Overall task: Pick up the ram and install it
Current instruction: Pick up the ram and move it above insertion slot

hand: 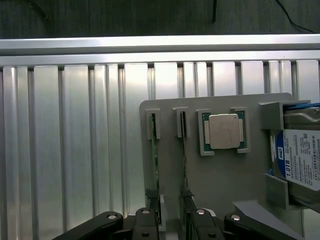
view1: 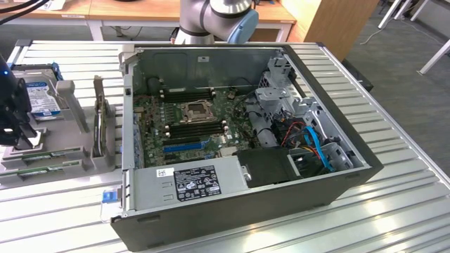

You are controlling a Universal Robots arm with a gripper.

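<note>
Spotter: Gripper (hand: pixel 172 226) sits closest to us, jaws apart and gripping nothing. It hovers over the near end of the grey holder (hand: pixel 220 185).

Logger: Noted, spread and empty. Where do we put the ram (hand: pixel 155 165)?

Spotter: It's in its holder slot, standing on its long edge. A second stick (hand: pixel 183 160) stands just beside it, parallel. The near ends of both run under the fingertips, and we can't tell which one the jaws are centred on.

Logger: Axis?

Spotter: The long axis runs straight away from the gripper toward the holder's end clips. In the exterior view it lies across, from that view's left to its right, pointing toward the computer case (view1: pixel 246 221). We judge it roughly in line with the memory slots (view1: pixel 193 129).

Logger: Handling?

Spotter: We reckon it's light, stiff and thin, and brittle if bent. The flat faces suit the pads. We'd take it across the thickness near mid-length on the upper edge, clear of the contact edge down in the slot.

Logger: And beyond it?

Spotter: Processor (hand: pixel 223 131) lies flat in its pocket, hard drive (hand: pixel 302 160) is past that, then the ribbed table (hand: pixel 75 150).
</note>
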